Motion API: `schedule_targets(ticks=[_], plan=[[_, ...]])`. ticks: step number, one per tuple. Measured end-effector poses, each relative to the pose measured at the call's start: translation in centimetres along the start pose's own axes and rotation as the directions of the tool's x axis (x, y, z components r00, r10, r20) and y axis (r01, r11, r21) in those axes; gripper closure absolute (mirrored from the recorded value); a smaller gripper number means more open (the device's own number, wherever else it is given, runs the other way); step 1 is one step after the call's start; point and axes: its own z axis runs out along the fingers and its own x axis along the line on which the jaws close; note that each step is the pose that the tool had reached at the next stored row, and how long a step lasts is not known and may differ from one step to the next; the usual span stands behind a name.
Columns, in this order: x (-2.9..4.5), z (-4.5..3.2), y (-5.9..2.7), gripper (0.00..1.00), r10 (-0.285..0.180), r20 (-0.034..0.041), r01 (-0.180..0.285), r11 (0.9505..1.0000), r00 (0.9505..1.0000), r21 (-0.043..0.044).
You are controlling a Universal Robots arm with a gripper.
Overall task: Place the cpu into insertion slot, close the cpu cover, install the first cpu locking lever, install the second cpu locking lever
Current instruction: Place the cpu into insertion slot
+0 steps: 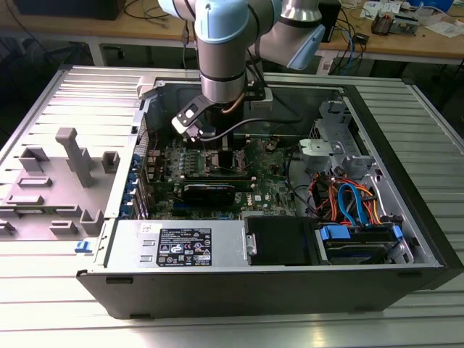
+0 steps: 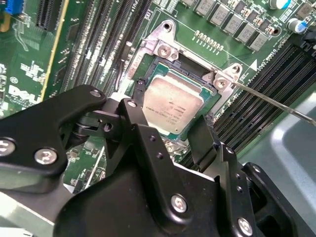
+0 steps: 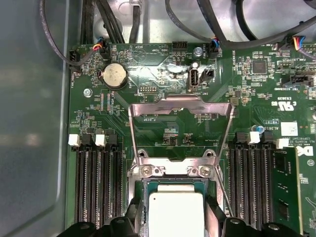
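Note:
The cpu point(image 2: 173, 104), a small square chip with a silvery top, lies in the insertion slot point(image 2: 190, 74) on the green motherboard. My gripper point(image 2: 170, 111) hangs right over it, and its black fingers point(image 2: 139, 94) stand open at two opposite edges of the chip. Both wrist views show this; in the first wrist view the cpu point(image 3: 176, 212) sits between the fingertips point(image 3: 134, 217). The cpu cover point(image 3: 180, 102), a thin metal frame, stands swung open behind the slot. A thin wire locking lever point(image 2: 276, 102) sticks out, unlatched. In the exterior view the gripper point(image 1: 221, 156) reaches down into the computer case.
Long black memory slots point(image 3: 94, 182) flank the socket on both sides. A coin battery point(image 3: 114, 75) and cables point(image 3: 106, 19) lie beyond the cover. The case walls point(image 1: 239, 290), the power supply point(image 1: 181, 246) and orange and blue cables point(image 1: 348, 203) surround the board. Grey fixtures point(image 1: 72, 156) stand on the exterior view's left.

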Motion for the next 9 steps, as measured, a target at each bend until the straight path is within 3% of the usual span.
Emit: schedule_targets(ticks=[1, 2, 9], plan=[[0.0, -0.05, 0.0, 0.39, -0.001, 0.0078, 0.001, 1.0, 1.0, 0.0], [-0.01, -0.06, 0.0, 0.39, -0.001, 0.0099, 0.001, 1.0, 1.0, 0.0002], [-0.01, -0.37, 0.03, 0.39, -0.001, 0.0108, 0.001, 1.0, 0.9999, 0.0001]])
